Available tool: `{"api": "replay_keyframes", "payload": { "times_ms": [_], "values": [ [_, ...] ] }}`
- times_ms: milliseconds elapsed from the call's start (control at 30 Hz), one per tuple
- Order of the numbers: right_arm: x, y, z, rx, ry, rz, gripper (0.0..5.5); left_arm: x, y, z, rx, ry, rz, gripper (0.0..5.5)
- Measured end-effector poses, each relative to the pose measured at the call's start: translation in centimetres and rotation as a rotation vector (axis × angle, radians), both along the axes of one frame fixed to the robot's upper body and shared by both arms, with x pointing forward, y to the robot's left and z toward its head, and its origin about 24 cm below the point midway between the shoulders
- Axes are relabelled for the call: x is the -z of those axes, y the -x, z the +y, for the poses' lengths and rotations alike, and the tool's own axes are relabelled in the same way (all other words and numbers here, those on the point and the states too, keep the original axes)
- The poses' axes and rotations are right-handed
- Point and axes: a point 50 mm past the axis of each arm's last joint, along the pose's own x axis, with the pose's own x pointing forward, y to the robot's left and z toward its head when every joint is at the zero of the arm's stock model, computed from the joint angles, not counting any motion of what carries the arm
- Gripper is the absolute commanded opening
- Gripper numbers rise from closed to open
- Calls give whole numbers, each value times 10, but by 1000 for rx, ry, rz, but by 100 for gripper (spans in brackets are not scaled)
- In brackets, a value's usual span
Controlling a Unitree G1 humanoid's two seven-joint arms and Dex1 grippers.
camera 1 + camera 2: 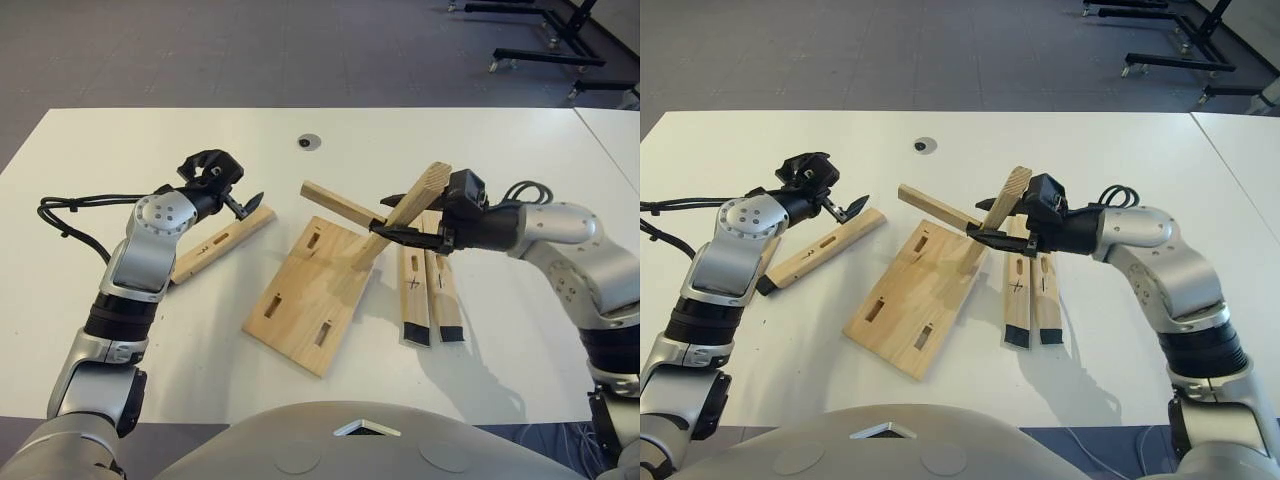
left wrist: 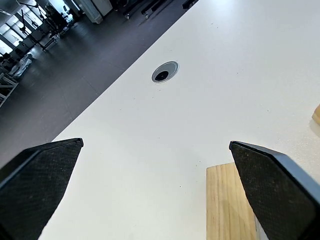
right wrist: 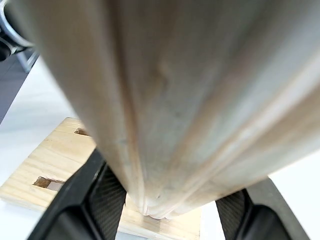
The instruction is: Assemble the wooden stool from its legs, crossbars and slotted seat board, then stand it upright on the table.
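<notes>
The slotted seat board (image 1: 300, 292) lies flat at the centre of the white surface (image 1: 500, 150), turned at an angle. A wooden leg (image 1: 425, 190) stands tilted over its far right corner, lower end down on the board. The right gripper (image 1: 392, 223) reaches in from the right with its fingers clamped on this leg. Just behind it, a wooden bar (image 1: 335, 202) joined to the leg sticks out in the air to the far left. Two more legs (image 1: 414, 290) with black near ends lie side by side, touching, just right of the board. Left of the board, apart from it, a slotted leg (image 1: 222, 240) lies diagonally. The left gripper (image 1: 247, 207) hovers over its far end with its fingers (image 2: 40, 185) spread apart. A round cable port (image 1: 309, 142) sits farther back.
</notes>
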Motion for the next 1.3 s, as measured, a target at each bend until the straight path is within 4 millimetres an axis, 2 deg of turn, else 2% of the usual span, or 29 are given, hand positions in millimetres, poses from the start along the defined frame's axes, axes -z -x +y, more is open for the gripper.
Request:
{"api": "replay_keyframes", "payload": {
  "times_ms": [200,433,700,733,867,1000,1167,1233,1300],
  "values": [
    [1,-8,5,-112,19,37,222,2,1,-1,-4,6,1,540],
    [11,-13,6,-149,-23,41,222,4,0,0,2,4,9,540],
    [11,-18,5,-200,-24,35,222,2,-6,-5,22,-6,-5,540],
    [11,-18,6,-205,-23,34,260,3,-7,-6,23,-4,-2,540],
    [22,-22,5,-166,53,81,331,4,-7,-8,26,1,-4,540],
    [21,-24,7,-151,34,74,404,4,-7,-8,24,-2,-6,540],
    [6,-27,-1,-98,7,22,484,3,-7,-7,17,-3,-14,540],
    [-2,-23,-10,-73,4,-3,523,2,-7,-5,8,-2,-19,540],
    [-2,-16,-19,-45,-8,7,536,2,-6,-2,-10,3,-26,540]
  ]
}}
